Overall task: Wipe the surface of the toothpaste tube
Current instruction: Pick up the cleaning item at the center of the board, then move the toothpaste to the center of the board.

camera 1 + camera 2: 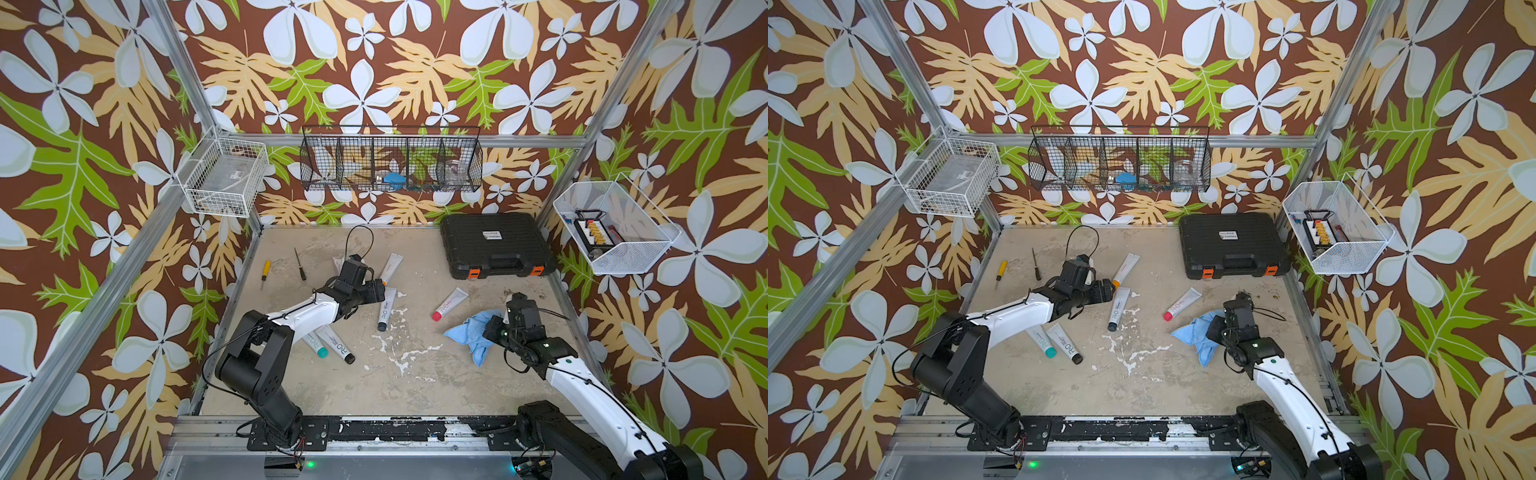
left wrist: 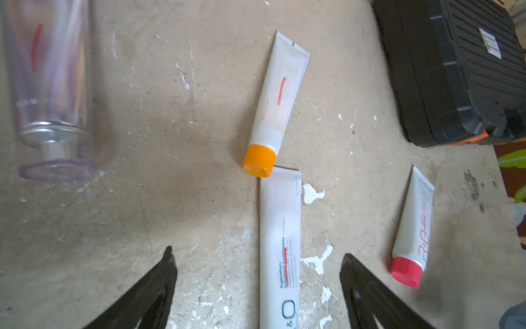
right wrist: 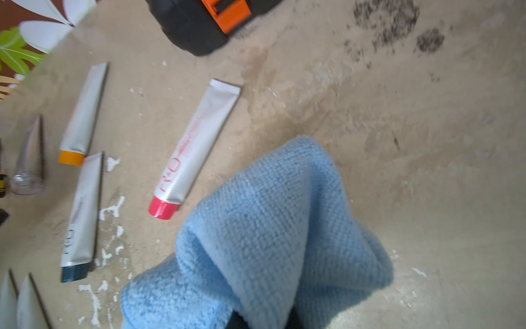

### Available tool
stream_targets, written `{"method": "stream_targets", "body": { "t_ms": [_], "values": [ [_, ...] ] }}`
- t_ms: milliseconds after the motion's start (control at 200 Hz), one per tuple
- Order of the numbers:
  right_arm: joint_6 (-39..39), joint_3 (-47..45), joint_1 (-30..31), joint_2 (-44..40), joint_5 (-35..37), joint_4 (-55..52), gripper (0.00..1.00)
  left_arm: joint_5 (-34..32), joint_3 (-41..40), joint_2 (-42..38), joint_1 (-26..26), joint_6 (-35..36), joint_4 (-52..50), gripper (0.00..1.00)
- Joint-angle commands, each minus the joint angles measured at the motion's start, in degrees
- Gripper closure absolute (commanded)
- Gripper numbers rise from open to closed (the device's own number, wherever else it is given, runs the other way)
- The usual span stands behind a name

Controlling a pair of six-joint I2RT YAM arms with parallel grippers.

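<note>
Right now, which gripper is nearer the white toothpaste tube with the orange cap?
Left. The left gripper hangs open just short of the orange-capped white tube. The right gripper, shut on the blue microfibre cloth, sits farther off, beyond the red-capped tube.

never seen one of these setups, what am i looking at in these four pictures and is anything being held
Two robot arms stand at a table. Two pictures look down from overhead; the other two come from a camera on each wrist. On the table lie several toothpaste tubes, a blue cloth, two screwdrivers and a black case. The right arm has its jaws shut on the cloth. The left arm holds nothing: its jaws are open over a dark-capped tube.
</note>
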Motion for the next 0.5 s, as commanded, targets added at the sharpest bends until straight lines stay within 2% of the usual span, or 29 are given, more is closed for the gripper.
{"method": "stream_targets", "body": {
  "t_ms": [0,130,205,355,495],
  "values": [
    [-3.0,4.2,0.0,-1.2,1.0,-2.2,1.0,3.2,0.8,-0.5,-1.5,1.3,-0.9,0.12],
    [-5.7,9.7,-1.0,-0.8,-3.1,-2.8,1.0,4.0,3.8,0.3,-5.7,4.7,-0.2,0.15],
    [-6.2,10.2,-1.7,-1.1,-1.6,-1.8,1.0,4.0,6.1,1.8,-8.3,6.3,-0.1,0.18],
    [-6.5,10.9,-7.7,-1.4,-4.6,-1.0,1.0,4.7,8.6,5.2,-12.2,7.4,2.1,0.24],
    [-5.7,11.1,-13.6,-1.8,-8.6,0.7,1.0,4.5,12.6,10.8,-15.9,9.1,2.2,0.26]
  ]
}}
